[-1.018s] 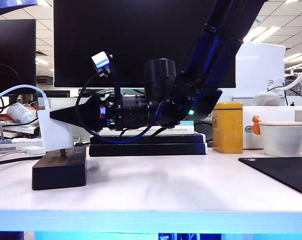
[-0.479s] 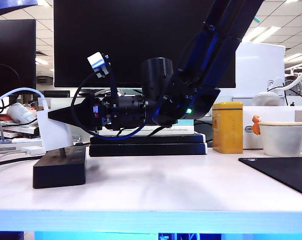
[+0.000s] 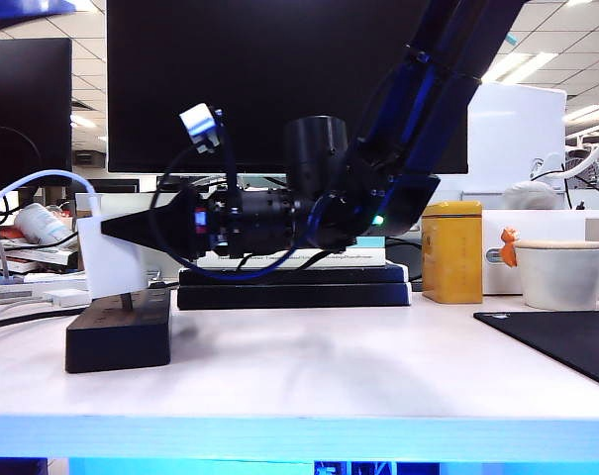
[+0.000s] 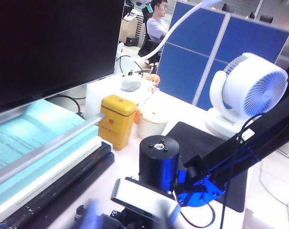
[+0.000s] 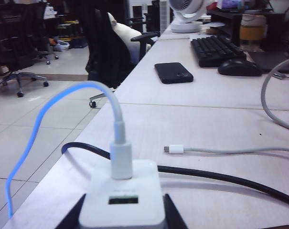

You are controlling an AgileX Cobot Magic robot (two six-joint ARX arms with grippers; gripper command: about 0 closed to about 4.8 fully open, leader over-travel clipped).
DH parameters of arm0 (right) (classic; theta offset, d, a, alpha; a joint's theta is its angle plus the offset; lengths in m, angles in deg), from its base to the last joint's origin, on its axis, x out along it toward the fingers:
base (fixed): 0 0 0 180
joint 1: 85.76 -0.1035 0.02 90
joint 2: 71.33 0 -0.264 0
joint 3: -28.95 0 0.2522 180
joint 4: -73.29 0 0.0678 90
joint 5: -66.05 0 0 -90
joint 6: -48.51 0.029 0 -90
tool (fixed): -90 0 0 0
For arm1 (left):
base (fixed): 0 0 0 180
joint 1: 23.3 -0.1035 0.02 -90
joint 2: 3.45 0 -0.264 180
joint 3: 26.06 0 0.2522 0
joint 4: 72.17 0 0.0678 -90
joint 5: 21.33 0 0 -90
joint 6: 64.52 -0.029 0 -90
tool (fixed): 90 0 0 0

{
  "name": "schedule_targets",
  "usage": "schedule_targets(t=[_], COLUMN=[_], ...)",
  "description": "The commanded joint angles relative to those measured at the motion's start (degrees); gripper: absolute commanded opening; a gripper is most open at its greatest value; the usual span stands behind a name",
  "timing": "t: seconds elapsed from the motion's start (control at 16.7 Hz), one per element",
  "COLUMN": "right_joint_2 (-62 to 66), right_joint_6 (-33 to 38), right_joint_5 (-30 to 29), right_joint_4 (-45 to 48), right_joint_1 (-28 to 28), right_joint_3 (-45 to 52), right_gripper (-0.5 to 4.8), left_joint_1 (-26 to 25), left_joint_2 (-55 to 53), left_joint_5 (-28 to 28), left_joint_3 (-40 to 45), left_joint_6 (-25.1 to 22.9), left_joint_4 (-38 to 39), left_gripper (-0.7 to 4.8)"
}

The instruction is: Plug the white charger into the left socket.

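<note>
The white charger [image 3: 109,259] hangs upright over the left end of the black power strip [image 3: 118,336], its white cable [image 3: 42,180] arching off to the left. Its prongs reach down to the strip's top face. The left socket's slots do not show from this low side angle. My right gripper [image 3: 103,228] reaches in level from the right and is shut on the charger [image 5: 121,202], one black finger [image 5: 72,215] on each side. My left gripper [image 4: 130,220] is only a blur at the frame edge, above the right arm's wrist.
A monitor [image 3: 279,79] stands behind on stacked books [image 3: 294,282]. A yellow tin [image 3: 451,251], a white cup [image 3: 561,274] and a black mat [image 3: 566,341] are at the right. Beyond the charger lie a loose cable end [image 5: 175,149], a phone [image 5: 173,72] and a keyboard [image 5: 216,50].
The right gripper with the charger wobbled slightly to the left and came back. It stands almost where it was a second ago.
</note>
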Motion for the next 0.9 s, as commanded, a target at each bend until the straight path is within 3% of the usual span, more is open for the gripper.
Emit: schedule_targets(t=[0.06,0.3,0.42,0.54,0.9], right_joint_2=[1.0,1.0,0.9,0.9,0.8], right_joint_6=[-0.9,-0.9,0.0,6.8,18.3], right_joint_5=[0.5,0.3,-0.8,-4.9,-7.6], right_joint_4=[-3.2,-2.6,-0.2,6.7,14.2], right_joint_1=[0.5,0.4,0.4,0.4,0.4], right_joint_3=[0.4,0.4,0.4,0.4,0.4], right_gripper=[0.0,0.0,0.0,0.0,0.0], left_joint_1=[0.0,3.4,6.1,7.2,7.1], left_joint_2=[0.1,-1.3,-1.7,-1.7,-1.7], left_joint_5=[-2.8,-10.5,-12.4,-14.9,-15.0], left_joint_3=[-0.1,-0.1,-0.1,-0.1,-0.1], left_joint_6=[-5.9,-12.9,-16.7,-19.5,-19.5], left_joint_4=[3.2,10.8,12.9,14.8,15.0], left_gripper=[1.47,1.08,-0.09,-0.06,-0.06])
